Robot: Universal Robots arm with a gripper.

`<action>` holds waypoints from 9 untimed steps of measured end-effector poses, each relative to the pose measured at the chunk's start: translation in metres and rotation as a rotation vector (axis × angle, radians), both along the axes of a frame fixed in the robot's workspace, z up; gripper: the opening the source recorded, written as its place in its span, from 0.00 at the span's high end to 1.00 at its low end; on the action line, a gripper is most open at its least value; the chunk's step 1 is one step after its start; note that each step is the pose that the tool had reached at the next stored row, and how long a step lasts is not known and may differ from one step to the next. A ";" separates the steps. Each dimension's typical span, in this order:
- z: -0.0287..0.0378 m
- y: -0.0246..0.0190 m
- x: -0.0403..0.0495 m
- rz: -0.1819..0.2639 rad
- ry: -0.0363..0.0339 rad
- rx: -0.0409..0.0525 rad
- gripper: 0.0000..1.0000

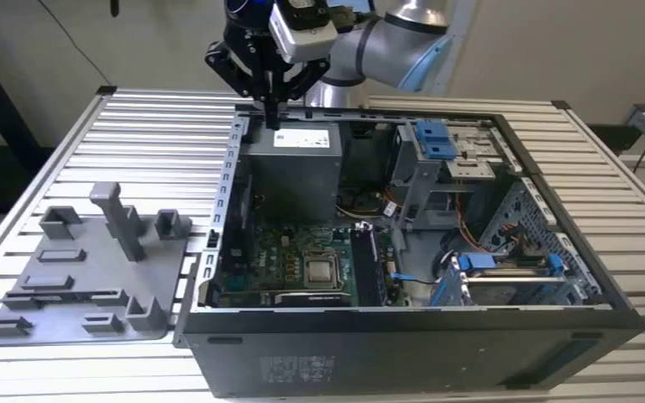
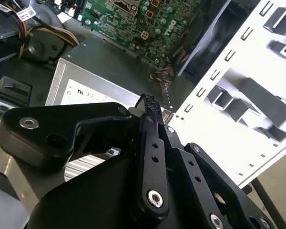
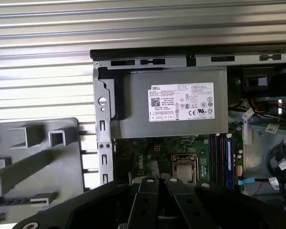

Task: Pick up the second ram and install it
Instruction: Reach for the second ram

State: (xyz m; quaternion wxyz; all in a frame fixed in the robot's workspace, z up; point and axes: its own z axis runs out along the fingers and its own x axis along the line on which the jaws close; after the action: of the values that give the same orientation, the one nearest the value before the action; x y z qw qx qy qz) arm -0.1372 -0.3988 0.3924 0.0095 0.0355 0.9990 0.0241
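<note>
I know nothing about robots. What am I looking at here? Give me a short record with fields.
Setting: open computer case on a slatted metal table
Robot: one arm reaching over the case
Jaws: closed, holding nothing, pointing down by the grey power supply
Inside the case: green motherboard, cables, blue drive brackets
Beside the case: grey fixture plate, at the exterior view's left

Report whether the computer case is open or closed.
Open: the computer case lies on its side with no side panel on top, so the motherboard and power supply are exposed.
</note>
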 end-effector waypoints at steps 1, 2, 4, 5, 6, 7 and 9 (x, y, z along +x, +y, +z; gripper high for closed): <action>0.0000 0.0000 -0.0003 0.000 0.0015 -0.0002 0.89; 0.0001 0.0000 -0.0006 0.000 0.0042 -0.0003 0.89; -0.0002 -0.0001 -0.0011 0.000 0.0099 -0.0001 0.89; -0.0003 -0.0001 -0.0015 0.000 0.0120 -0.0001 0.89; -0.0005 -0.0001 -0.0024 0.000 0.0131 0.0001 0.89; -0.0005 -0.0001 -0.0033 0.000 0.0143 0.0000 0.89; -0.0005 0.0000 -0.0051 0.000 0.0159 -0.0001 0.89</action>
State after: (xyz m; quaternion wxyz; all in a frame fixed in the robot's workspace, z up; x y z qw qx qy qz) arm -0.1423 -0.3988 0.3919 0.0015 0.0356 0.9991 0.0237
